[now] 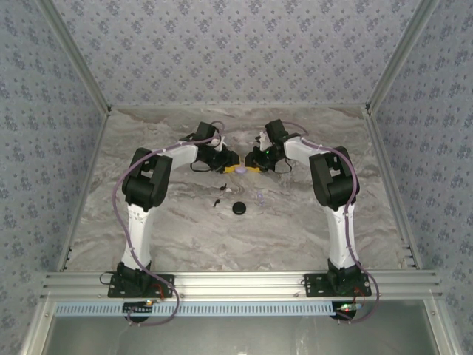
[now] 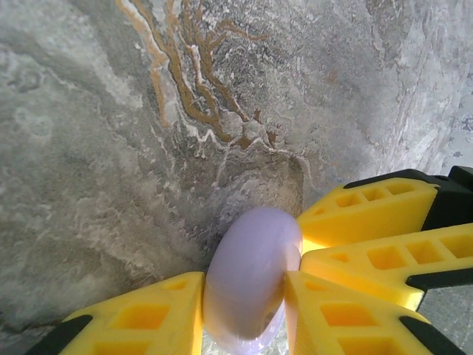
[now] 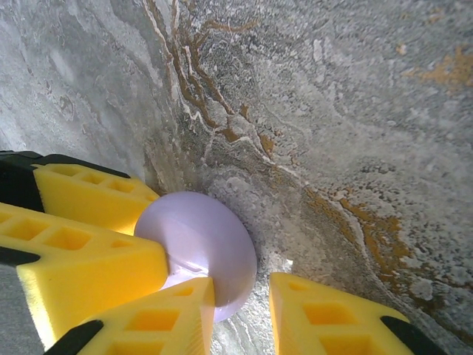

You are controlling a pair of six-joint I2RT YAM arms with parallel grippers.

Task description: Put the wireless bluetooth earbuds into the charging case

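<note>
The black round charging case (image 1: 239, 208) lies on the marble table, in front of both grippers. The two tiny black earbuds (image 1: 222, 186) (image 1: 217, 201) lie just left of it, apart from the case. Farther back, my left gripper (image 1: 233, 168) (image 2: 244, 281) is shut on a pale lilac disc (image 2: 251, 274) (image 3: 199, 237) that stands on edge, one yellow finger on each face. My right gripper (image 1: 251, 168) (image 3: 242, 285) faces it tip to tip. Its jaws stand a little apart. One finger overlaps the disc's rim, and table shows between the other finger (image 3: 332, 318) and the disc.
A small lilac piece (image 1: 260, 197) lies right of the earbuds, near the case. The marble table (image 1: 185, 237) is walled at the back and both sides by patterned panels. Aluminium rails (image 1: 236, 281) run along the near edge by the arm bases.
</note>
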